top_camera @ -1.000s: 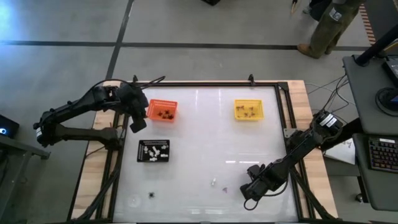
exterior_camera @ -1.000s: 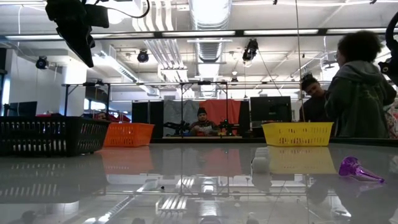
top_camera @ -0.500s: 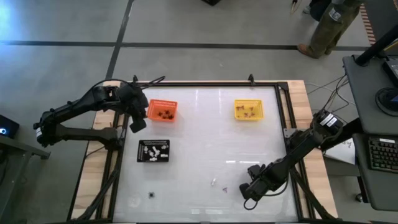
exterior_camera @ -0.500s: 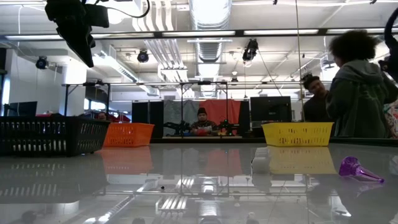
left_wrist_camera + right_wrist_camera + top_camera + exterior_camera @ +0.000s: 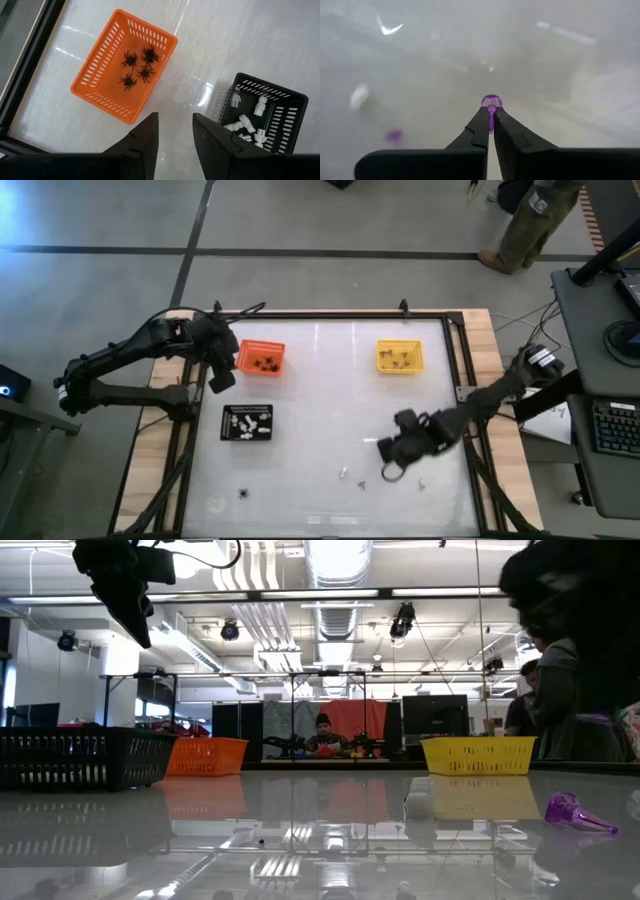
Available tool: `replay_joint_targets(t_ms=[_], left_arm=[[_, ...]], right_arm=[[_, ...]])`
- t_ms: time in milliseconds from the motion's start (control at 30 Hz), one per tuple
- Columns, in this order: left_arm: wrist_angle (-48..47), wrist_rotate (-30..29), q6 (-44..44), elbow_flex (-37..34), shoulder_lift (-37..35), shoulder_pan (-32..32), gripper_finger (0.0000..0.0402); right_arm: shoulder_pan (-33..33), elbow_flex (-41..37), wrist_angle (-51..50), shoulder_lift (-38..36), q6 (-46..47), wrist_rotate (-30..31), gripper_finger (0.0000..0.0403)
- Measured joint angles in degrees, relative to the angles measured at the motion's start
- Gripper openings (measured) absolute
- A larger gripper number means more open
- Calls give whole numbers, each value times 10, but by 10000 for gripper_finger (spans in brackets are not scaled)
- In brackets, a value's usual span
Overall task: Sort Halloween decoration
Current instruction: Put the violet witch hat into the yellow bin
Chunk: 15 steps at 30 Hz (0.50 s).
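We are looking down from the high view and seeing our right gripper [image 5: 388, 471] out over the shiny white table [image 5: 330, 400], right of the middle. From up there we cannot tell what it is doing with its fingers. The right wrist view is showing us more: our two dark fingers [image 5: 479, 131] are squeezing a tiny purple trinket [image 5: 491, 101] between their tips. Another purple trinket [image 5: 395, 136] and a white trinket [image 5: 358, 95] are lying on the table just off to one side of this gripper, not touching it. The low view is showing one purple trinket [image 5: 577, 812] lying tilted on the table, with a white one [image 5: 418, 803] near it.

Our left gripper [image 5: 221, 376] is hanging in the air, well apart from the right one, with its fingers [image 5: 145, 137] parted and nothing between them. Only the left wrist view is letting us see clearly into the trays in front of it. Black spiders [image 5: 137, 67] are sitting in the orange tray [image 5: 95, 80], and little white figures [image 5: 247, 121] are lying in the black tray [image 5: 295, 112]. The yellow tray [image 5: 400, 357] is showing in the high view, far from this gripper, with small brownish bits inside.
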Motion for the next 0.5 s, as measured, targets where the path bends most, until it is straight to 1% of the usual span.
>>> replay_joint_targets(t_ms=[167,333,500], left_arm=[[0,0,0,0,0,0,103],[0,0,0,0,0,0,103],[3,0,0,0,0,0,103]], right_arm=[[-99,0,-69,-54,-128,17,9],[-211,0,-85,-106,-282,31,9],[-340,0,-88,-132,-436,32,9]])
